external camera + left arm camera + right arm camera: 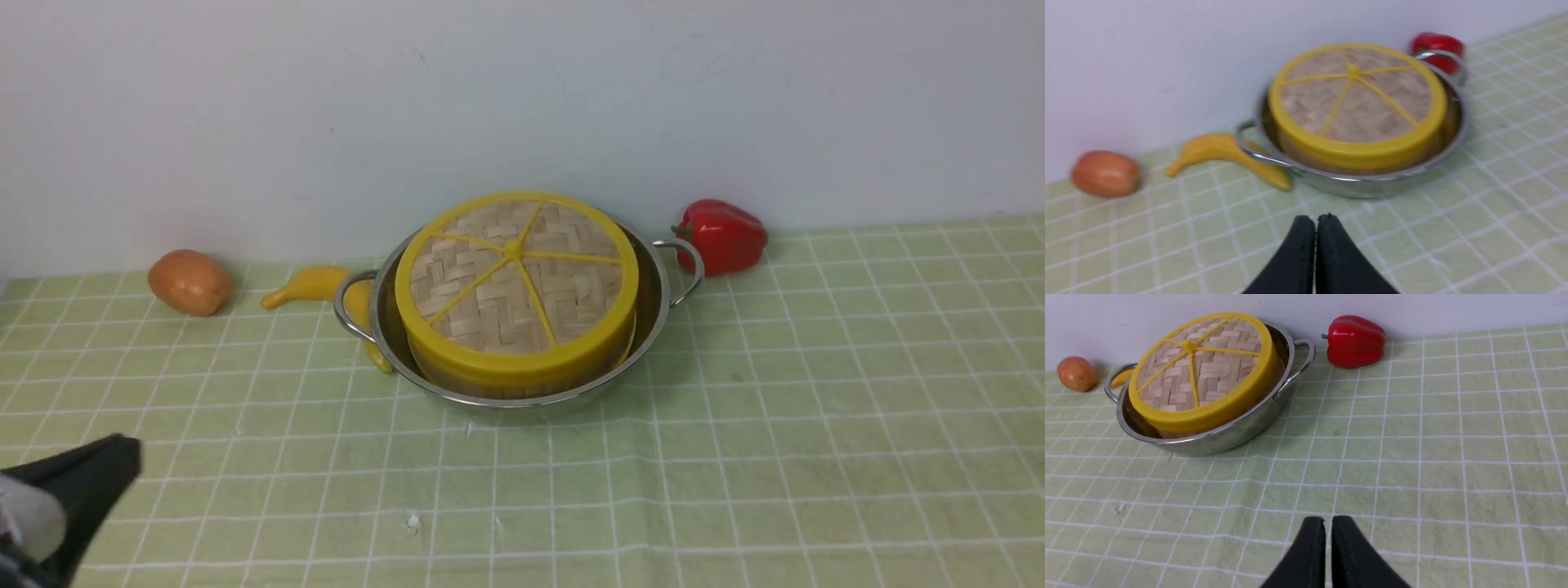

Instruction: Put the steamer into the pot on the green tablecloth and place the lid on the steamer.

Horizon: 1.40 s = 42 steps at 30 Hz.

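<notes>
Lid sits flat on the steamer, and the steamer sits inside the pot on the green tablecloth, near the wall. Left gripper hangs high at the near left, fingers pressed together, holding nothing. Right gripper is slightly open, empty, well apart from the pot. Banana touches the pot's left handle; potato further left, red pepper by the right handle.

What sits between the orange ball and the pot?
A banana, lying on the green tablecloth between the orange ball and the pot, its end reaching the pot's handle; front view shows it.
</notes>
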Each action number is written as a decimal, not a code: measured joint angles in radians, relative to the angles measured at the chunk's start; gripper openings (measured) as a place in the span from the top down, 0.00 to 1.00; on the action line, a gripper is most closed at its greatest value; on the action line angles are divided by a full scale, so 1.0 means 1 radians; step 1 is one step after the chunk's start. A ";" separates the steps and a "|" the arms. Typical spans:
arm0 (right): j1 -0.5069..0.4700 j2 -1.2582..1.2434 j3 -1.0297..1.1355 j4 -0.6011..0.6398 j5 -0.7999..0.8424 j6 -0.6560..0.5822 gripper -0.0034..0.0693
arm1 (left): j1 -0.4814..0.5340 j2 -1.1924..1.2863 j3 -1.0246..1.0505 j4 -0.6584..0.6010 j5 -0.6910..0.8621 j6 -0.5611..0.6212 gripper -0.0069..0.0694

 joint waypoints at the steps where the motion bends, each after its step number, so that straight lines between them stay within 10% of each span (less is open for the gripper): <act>1: 0.000 0.000 0.000 0.012 0.000 0.000 0.87 | 0.068 -0.079 0.054 0.029 -0.028 -0.013 0.91; 9: 0.000 0.000 0.000 0.034 0.000 0.000 0.80 | 0.256 -0.390 0.344 0.051 -0.064 -0.044 0.88; 42: -0.053 -0.055 0.047 -0.031 -0.109 -0.120 0.62 | 0.263 -0.401 0.422 0.073 -0.096 -0.042 0.80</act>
